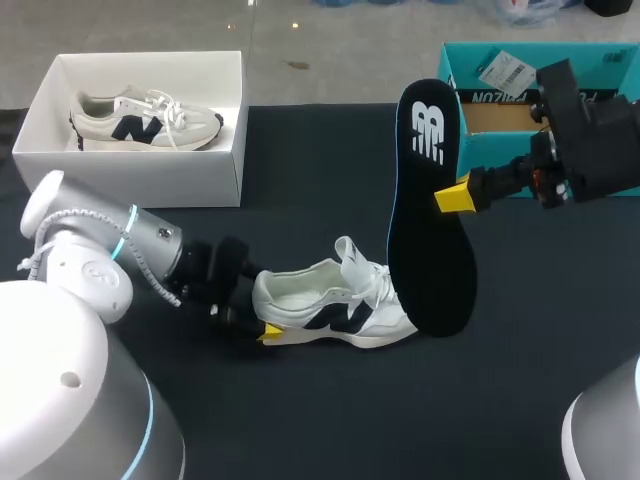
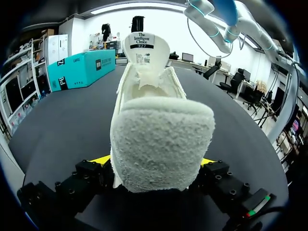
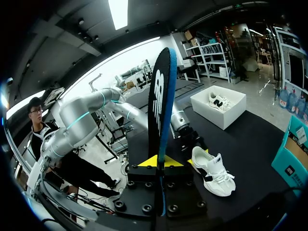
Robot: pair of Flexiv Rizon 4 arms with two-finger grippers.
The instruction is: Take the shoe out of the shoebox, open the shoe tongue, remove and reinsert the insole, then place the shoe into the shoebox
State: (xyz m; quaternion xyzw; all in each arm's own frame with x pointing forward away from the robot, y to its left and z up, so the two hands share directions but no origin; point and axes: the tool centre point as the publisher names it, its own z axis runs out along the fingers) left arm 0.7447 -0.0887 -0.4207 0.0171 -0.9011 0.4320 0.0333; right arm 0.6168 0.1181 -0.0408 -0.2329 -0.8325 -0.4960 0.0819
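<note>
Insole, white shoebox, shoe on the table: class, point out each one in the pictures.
insole (image 1: 425, 250), head view, middle of its black face.
white shoebox (image 1: 130, 178), head view, its front wall.
shoe on the table (image 1: 335, 318), head view, its side panel.

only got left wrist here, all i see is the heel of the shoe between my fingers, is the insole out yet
observer: yes, the insole is out; the right gripper is shut on it and holds it upright.
operator: is the shoe sitting flat
observer: the shoe stands on its sole on the table, toe toward the right arm's side.
operator: any other shoe around
observer: a second shoe lies in the white box at the table's far left.
</note>
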